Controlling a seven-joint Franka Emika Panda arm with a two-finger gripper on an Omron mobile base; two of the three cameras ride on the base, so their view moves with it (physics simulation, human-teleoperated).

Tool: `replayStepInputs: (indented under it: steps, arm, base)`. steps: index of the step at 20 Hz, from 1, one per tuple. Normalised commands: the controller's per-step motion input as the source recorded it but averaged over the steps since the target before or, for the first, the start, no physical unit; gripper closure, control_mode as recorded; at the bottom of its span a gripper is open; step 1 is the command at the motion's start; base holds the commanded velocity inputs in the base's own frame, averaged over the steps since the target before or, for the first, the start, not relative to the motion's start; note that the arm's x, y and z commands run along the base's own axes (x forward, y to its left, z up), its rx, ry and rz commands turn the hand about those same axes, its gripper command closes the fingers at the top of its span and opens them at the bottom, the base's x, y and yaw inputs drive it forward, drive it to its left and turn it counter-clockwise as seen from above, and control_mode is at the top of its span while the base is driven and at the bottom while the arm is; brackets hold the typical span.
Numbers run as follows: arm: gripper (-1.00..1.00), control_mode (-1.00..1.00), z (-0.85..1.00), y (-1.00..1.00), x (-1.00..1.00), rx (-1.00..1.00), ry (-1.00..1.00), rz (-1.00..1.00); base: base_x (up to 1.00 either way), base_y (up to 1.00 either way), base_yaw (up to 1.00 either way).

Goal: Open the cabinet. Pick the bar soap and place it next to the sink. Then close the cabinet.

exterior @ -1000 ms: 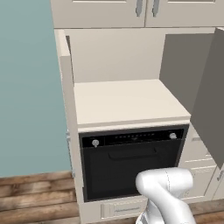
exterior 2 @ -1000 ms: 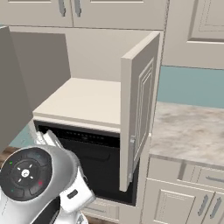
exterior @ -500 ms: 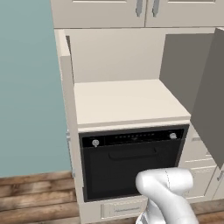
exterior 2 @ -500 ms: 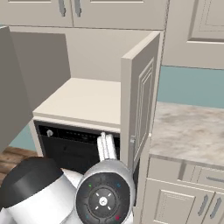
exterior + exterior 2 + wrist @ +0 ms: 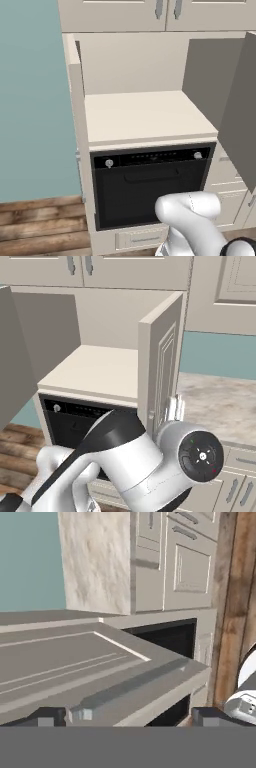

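Now your gripper (image 5: 127, 716) hangs wide open and empty at the cabinet (image 5: 159, 363) door's handle (image 5: 135, 686), so you likely close the doors next

Cream two-door cabinet (image 5: 145, 117), both raised-panel doors swung open, plain interior

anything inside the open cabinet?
The cabinet stands open; its cream shelf and back wall show bare, with no bar soap on them. The right door covers part of the interior in the right base view.
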Motion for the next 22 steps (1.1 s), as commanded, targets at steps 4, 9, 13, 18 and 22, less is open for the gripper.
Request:
replayStepInputs:
  steps: [4, 9, 13, 18, 22]
  arm:
    - [-1.0, -1.0, -0.2, -0.25, 1.0, 0.25, 0.0, -0.03]
    - [-1.0, -1.0, -0.16, -0.21, 0.66, 0.21, 0.0, 0.0]
    - [-1.0, -1.0, -0.06, -0.11, 0.32, 0.15, -0.04, 0.01]
    - [-1.0, -1.0, 0.0, 0.07, 0.17, 0.03, -0.1, 0.13]
    - [-1.0, -1.0, 0.0, 0.36, 0.16, 0.0, -0.09, 0.2]
  base:
    - [0.0, 0.0, 0.0]
    - [0.0, 0.0, 0.0]
    - [0.0, 0.0, 0.0]
    - [0.0, 0.0, 0.0]
    - [0.0, 0.0, 0.0]
